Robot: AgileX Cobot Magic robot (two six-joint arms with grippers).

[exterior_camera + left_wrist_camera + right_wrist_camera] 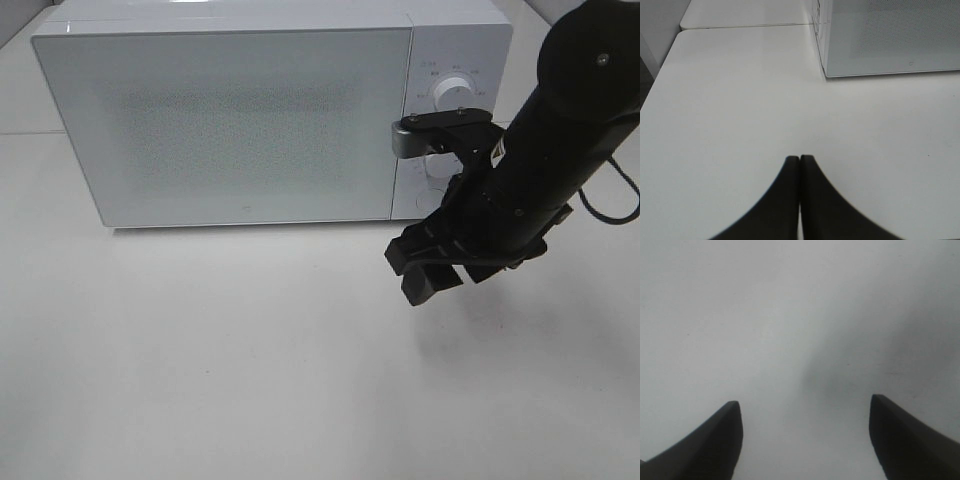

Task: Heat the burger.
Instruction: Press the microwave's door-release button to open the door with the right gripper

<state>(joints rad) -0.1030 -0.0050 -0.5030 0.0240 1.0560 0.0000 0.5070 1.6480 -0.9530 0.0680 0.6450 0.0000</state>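
The burger is out of view in every frame. A white microwave stands at the back of the table with its door closed, and its lower front corner shows in the left wrist view. My right gripper hangs open above the table, just in front of the microwave's control panel. Only bare table lies between its fingers in the right wrist view. My left gripper is shut with nothing in it, low over the table to the left of the microwave. It does not show in the exterior high view.
The white table spreads in front of the microwave. A seam where a second tabletop joins runs behind it on the left. A black cable trails from the right arm.
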